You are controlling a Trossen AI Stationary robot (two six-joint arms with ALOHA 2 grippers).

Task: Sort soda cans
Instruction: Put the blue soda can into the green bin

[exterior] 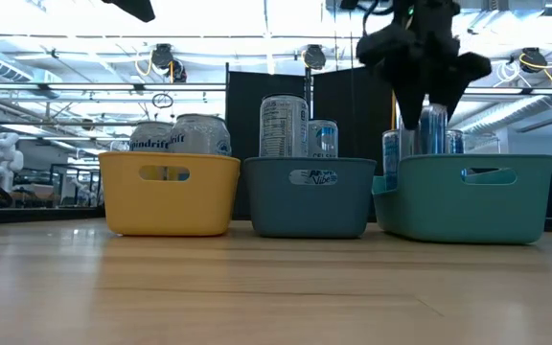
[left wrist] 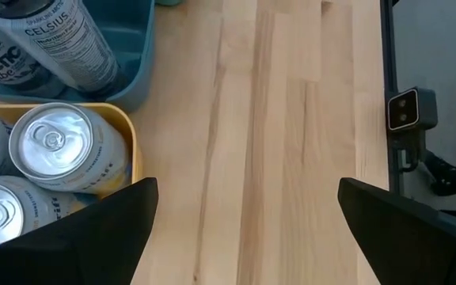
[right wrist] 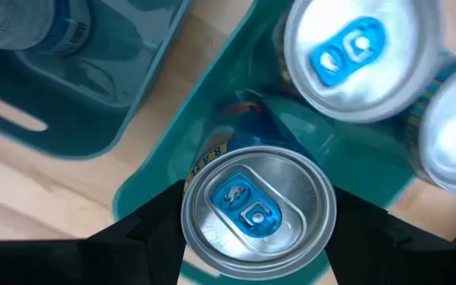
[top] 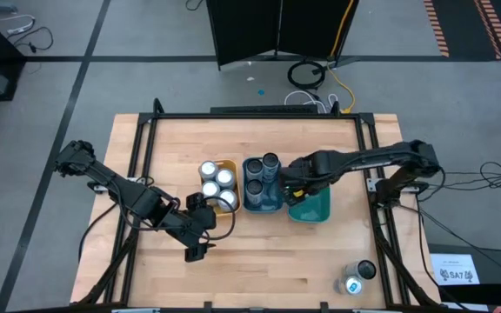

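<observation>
Right hand (right wrist: 256,229) is gripping a blue-tabbed soda can (right wrist: 257,207) inside the teal tray (top: 313,209); left hand (left wrist: 248,229), beside the yellow tray, is gaping wide.

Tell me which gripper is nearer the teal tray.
Right. The right gripper is over the teal tray, closed on a blue-tabbed can inside it. The left gripper sits open beside the yellow tray, two trays away.

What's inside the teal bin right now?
The teal bin holds slim cans with blue tabs: one can between the right gripper's fingers, plus two more beside it. The arm covers the bin from above, so any others are hidden.
</observation>
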